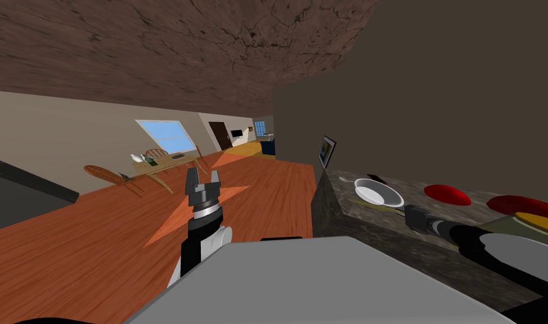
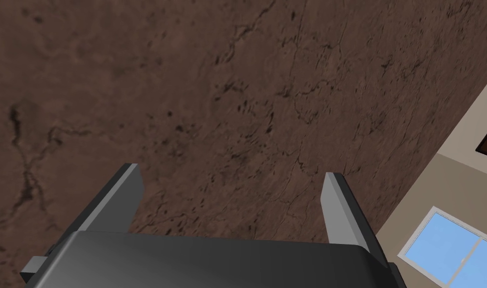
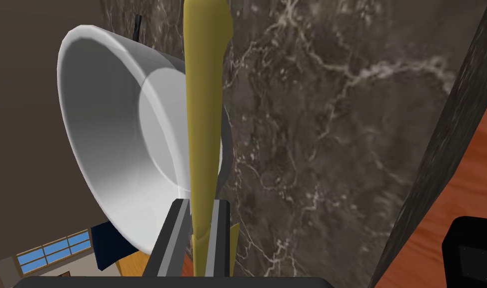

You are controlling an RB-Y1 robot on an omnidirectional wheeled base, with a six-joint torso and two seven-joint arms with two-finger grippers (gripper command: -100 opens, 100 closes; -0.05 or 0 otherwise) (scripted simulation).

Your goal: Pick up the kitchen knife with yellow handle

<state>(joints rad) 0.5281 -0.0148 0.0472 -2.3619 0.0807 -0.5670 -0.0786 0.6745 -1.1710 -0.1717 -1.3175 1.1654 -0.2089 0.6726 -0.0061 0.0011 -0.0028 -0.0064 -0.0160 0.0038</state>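
The grasp looks made: the right hand [image 3: 200,205] is clenched on the kitchen knife [image 3: 203,125], its two fingers pressing the sides of the yellow handle. In the head view this sits right of centre, at the near rim of the white bowl [image 1: 378,193] on the dark marbled bench [image 1: 351,219]. Whether the knife has cleared the bench I cannot tell, so the lift may remain. The handle is dull yellow, long and slim; no blade is clear. The left hand [image 1: 203,183], centre-left, is released, holding nothing
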